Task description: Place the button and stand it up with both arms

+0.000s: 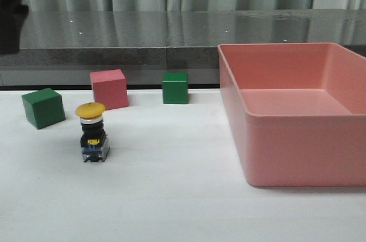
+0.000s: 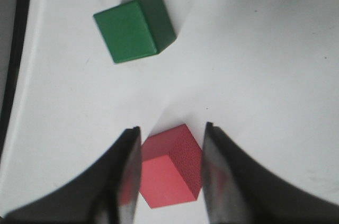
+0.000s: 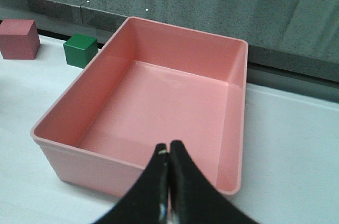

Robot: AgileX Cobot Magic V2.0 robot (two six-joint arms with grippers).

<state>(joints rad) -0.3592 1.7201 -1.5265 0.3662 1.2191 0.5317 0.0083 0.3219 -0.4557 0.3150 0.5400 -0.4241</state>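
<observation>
The yellow-capped, black-bodied push-button point(image 1: 93, 132) stands upright on the white desk point(image 1: 171, 196). The left pincer point(image 2: 172, 181) is open and empty, the right pincer point(image 3: 169, 181) closed and empty; a careless sweep nearby could topple it.

The button point(image 1: 93, 132) has a yellow cap, silver collar, black body and clear bluish base; two cubes point(image 1: 43, 107) point(image 1: 175, 87) are plain green; a third cube point(image 1: 108, 88) is pink-red; the bin point(image 1: 297, 113) is salmon pink; the table point(image 1: 171, 196) is white; both grippers point(image 2: 170, 181) point(image 3: 168, 181) are black.

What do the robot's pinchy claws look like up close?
Both are black. The left end effector has two broad, curved fingers with flat inner faces. The right end effector has slimmer fingers tapering to narrow tips. No cables or markings show.
</observation>
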